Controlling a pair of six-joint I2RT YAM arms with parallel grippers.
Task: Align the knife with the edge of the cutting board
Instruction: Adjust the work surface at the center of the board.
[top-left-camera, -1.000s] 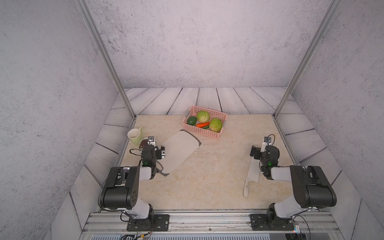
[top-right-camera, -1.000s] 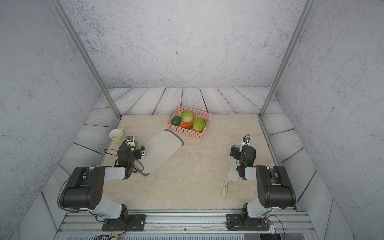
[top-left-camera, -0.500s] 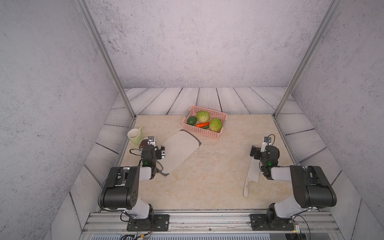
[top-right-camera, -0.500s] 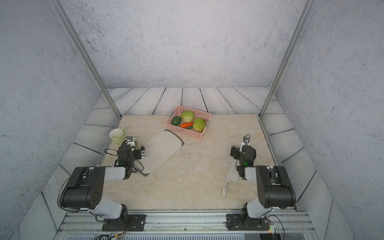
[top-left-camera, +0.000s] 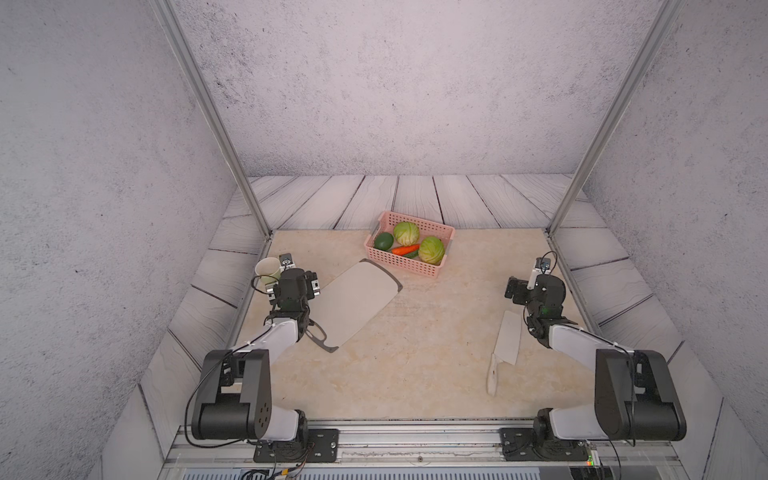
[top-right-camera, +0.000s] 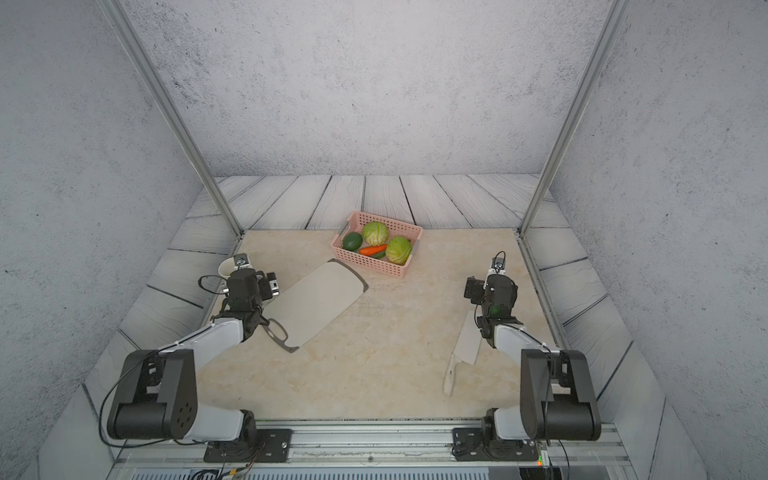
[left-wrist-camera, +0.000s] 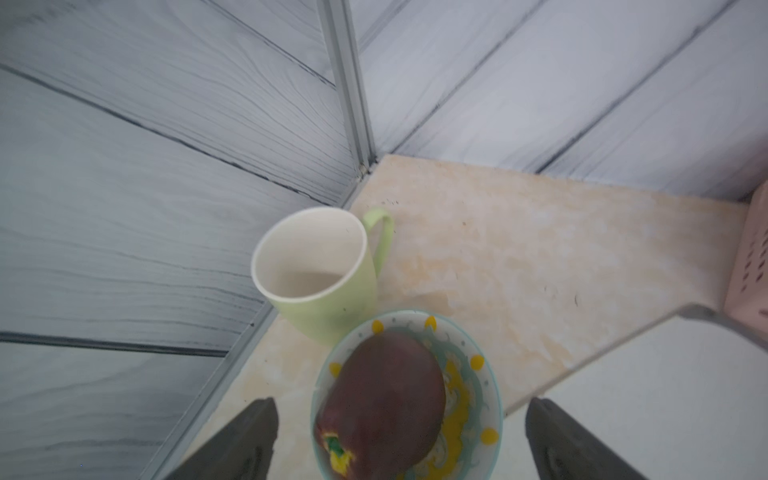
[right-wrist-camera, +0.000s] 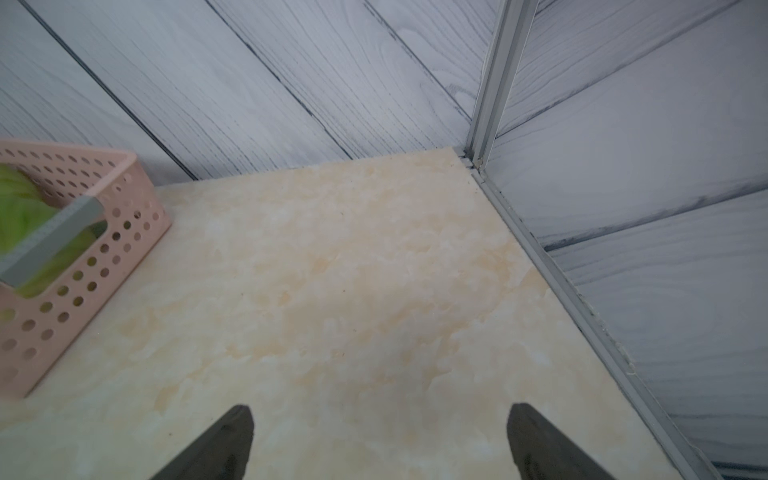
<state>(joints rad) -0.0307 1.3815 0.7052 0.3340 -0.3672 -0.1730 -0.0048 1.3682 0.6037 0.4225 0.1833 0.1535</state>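
The knife lies flat at the right of the table, cream handle toward the front edge, apart from the board. The cutting board lies diagonally left of centre, its cutout at the near-left end; one corner shows in the left wrist view. My left gripper is open over a bowl beside the board's left edge. My right gripper is open and empty over bare table, just behind the blade's far tip. The knife is out of both wrist views.
A patterned bowl holding a dark red fruit sits under the left gripper. A pale green mug stands behind it by the left wall. A pink basket of vegetables stands at the back centre.
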